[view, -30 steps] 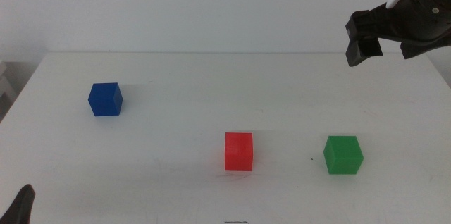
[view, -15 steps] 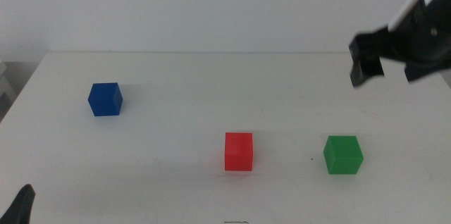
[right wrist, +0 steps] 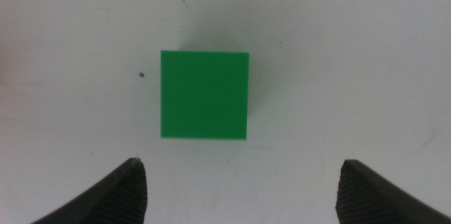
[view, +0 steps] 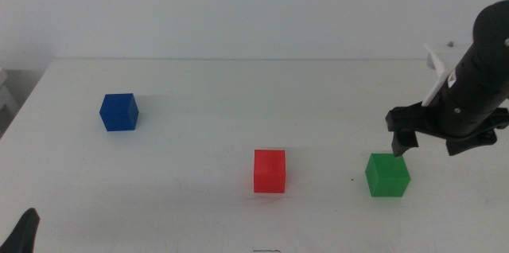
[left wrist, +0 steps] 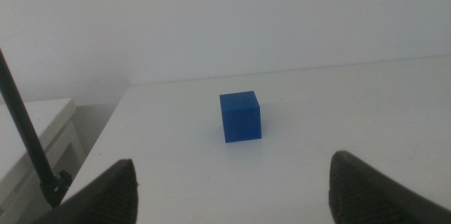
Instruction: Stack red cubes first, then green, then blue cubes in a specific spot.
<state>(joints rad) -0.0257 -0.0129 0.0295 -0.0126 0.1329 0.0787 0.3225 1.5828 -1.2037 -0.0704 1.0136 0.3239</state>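
Note:
The red cube [view: 270, 171] rests on the white table near the front middle. To its right sits the green cube [view: 387, 175], seen from straight above in the right wrist view as the green cube [right wrist: 204, 94]. My right gripper [view: 433, 142] hovers open just above and slightly behind the green cube, and its jaws [right wrist: 243, 203] are spread wider than the cube without touching it. At the far left lies the blue cube [view: 118, 112], also the blue cube [left wrist: 240, 116] in the left wrist view. My left gripper [left wrist: 232, 199] waits open at the front left corner.
The white tabletop [view: 238, 94] ends at a back edge against a pale wall. Off the table's left side stands a white piece of furniture [left wrist: 42, 125], with a thin dark rod [left wrist: 25, 129] in front of it.
The right arm has come down from high at the back right to just above the green cube. The cubes and the left arm have not moved.

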